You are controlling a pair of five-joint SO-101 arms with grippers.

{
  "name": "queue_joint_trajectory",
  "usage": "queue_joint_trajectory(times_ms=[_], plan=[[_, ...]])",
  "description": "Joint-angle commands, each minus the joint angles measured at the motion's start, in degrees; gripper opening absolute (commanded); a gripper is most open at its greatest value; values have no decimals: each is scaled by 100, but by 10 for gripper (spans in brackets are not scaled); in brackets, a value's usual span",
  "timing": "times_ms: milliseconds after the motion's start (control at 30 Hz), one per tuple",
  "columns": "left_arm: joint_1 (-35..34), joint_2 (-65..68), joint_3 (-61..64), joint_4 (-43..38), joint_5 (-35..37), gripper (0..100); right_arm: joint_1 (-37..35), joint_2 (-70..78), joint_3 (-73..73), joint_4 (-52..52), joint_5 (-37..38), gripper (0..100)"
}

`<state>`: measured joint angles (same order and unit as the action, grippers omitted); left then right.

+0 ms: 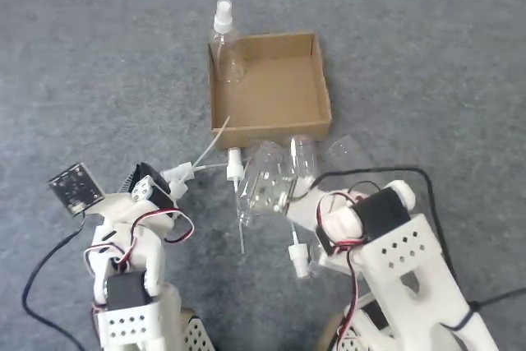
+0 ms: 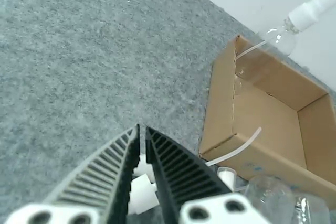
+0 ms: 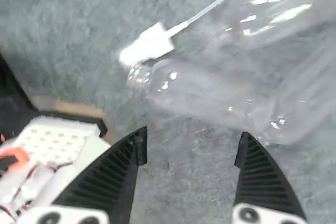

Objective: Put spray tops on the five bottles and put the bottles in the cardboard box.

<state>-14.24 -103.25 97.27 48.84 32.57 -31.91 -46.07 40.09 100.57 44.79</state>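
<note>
Bottles [image 3: 210, 98] lying under the partly open, empty right tool [image 3: 192, 132]; left tool [image 2: 142, 128] nearly closed over a spray top [image 2: 143, 190].

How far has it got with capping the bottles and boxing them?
Done: one capped bottle stands at the far corner of the cardboard box. In hand: the left gripper is shut and empty, and the right gripper is open above an uncapped bottle lying on the carpet. Left: the other bottles in front of the box need tops and boxing.
</note>
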Motion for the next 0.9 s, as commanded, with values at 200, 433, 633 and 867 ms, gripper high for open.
queue_joint_trajectory(times_ms=[200,433,633,867], plan=[[-18,-88,-75,-132,-53,15,75,-180,281,215,1029,238],[-26,-79,-75,-44,-53,15,57,-180,281,171,1767,239],[-26,-88,-75,35,-53,15,31,-171,387,110,2409,239],[-26,-79,-75,53,-53,15,31,-171,1222,-848,2813,239]])
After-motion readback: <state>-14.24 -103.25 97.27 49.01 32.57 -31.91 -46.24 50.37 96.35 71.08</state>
